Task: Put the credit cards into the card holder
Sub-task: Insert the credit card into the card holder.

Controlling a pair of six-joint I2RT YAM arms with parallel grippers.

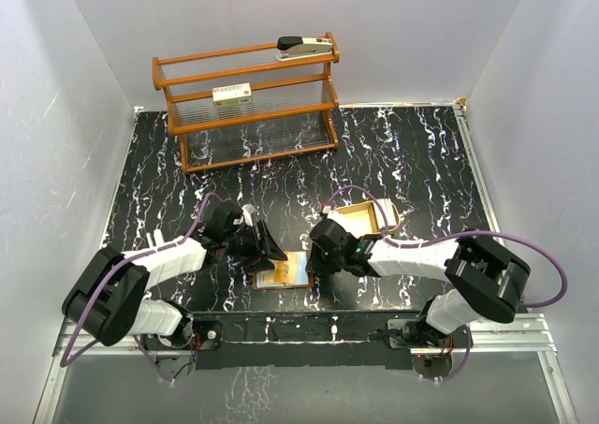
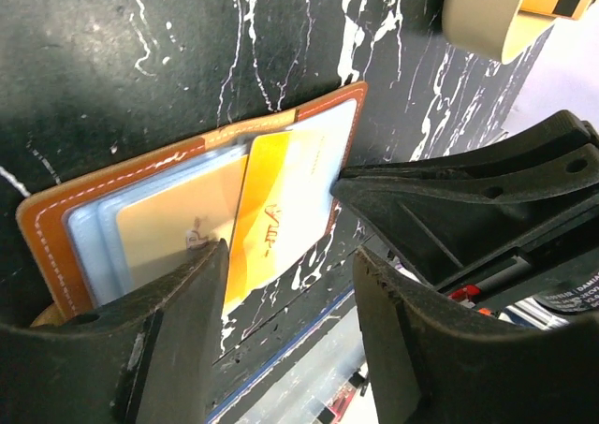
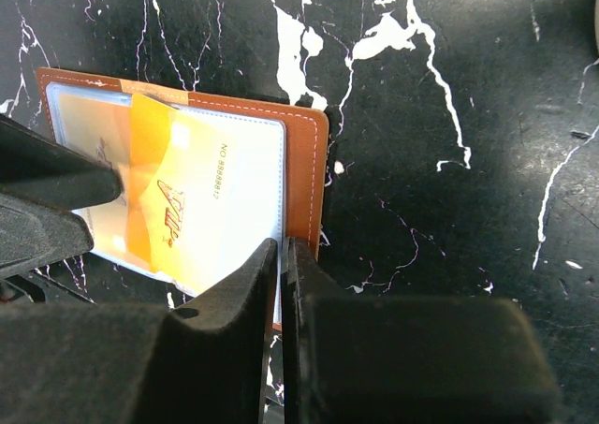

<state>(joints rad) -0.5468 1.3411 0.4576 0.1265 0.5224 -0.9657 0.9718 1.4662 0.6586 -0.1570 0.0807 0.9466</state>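
The card holder (image 1: 273,276) lies open near the table's front edge, a brown leather wallet (image 2: 56,227) (image 3: 307,171) with clear sleeves. A pale credit card (image 2: 178,223) sits in its left half. An orange-and-white credit card (image 2: 281,199) (image 3: 215,199) lies slanted over the right half. My left gripper (image 2: 290,298) (image 1: 265,246) is open, one finger (image 2: 182,321) over the left half. My right gripper (image 3: 284,255) (image 1: 315,255) is shut at the slanted card's right edge. Whether it pinches the card cannot be seen.
A shallow tan tray (image 1: 372,216) (image 2: 487,21) stands just behind the right gripper. At the back stands a wooden rack (image 1: 248,101) with a stapler (image 1: 304,47) on top and a white box (image 1: 232,94) on a shelf. The table's front edge runs close below the wallet.
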